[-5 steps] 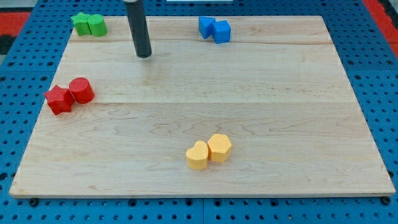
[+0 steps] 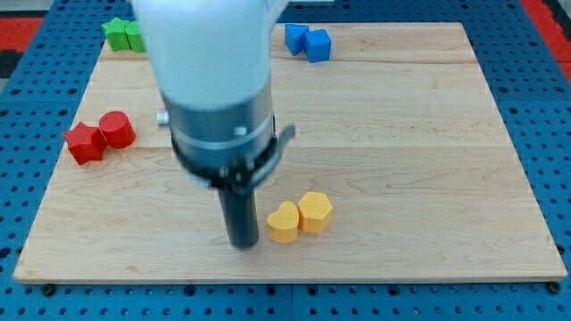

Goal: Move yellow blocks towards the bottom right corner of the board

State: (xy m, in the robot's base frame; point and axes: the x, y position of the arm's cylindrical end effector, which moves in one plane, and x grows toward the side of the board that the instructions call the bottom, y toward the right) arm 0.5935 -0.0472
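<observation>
Two yellow blocks sit touching near the board's bottom middle: a heart-shaped one [image 2: 284,223] on the left and a hexagonal one [image 2: 315,211] on the right. My tip [image 2: 243,242] rests on the board just left of the yellow heart-shaped block, a small gap apart from it. The arm's large white and grey body fills the upper middle of the view and hides part of the board behind it.
Two red blocks, a star [image 2: 83,144] and a cylinder [image 2: 117,129], sit at the left edge. Two green blocks [image 2: 123,34] are at the top left, partly hidden by the arm. Two blue blocks [image 2: 308,41] are at the top middle.
My tip has moved from the top left of the board down to the bottom middle, beside the yellow blocks. No block has moved.
</observation>
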